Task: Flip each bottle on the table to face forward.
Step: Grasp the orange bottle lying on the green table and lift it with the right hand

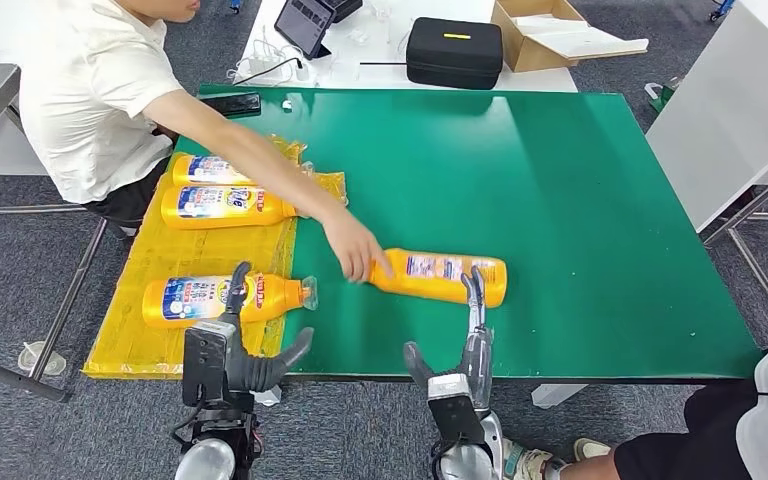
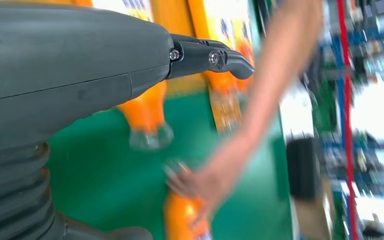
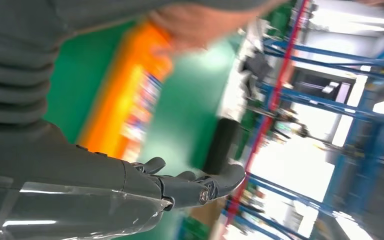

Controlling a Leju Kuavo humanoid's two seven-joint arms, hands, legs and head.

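- Right now we see an orange bottle (image 1: 443, 276) lying on its side on the green table mat (image 1: 560, 200), its long axis running across the table (left to right in the head view), neck end toward the left, base toward the right.
- A person's hand (image 1: 358, 250) rests on that bottle's neck end; the cap is hidden under it.
- Our right hand (image 1: 465, 350) hovers at the table's near edge, fingers apart and holding nothing, one long finger reaching up just before the bottle's base end; we cannot tell whether it touches.
- Our left hand (image 1: 235, 345) is also spread and empty, raised in front of a second orange bottle (image 1: 225, 298), which lies on yellow plastic sheeting (image 1: 145, 345) with its clear cap pointing right.
- Two more orange bottles (image 1: 222, 205) lie side by side farther back on the sheeting, necks also to the right.
- Beyond the mat, a white table carries a black case (image 1: 454, 52), a tablet (image 1: 304, 24) and an open cardboard box (image 1: 550, 35).
- Grey carpet (image 1: 20, 270) surrounds the table (wrist views are too blurred to add much).
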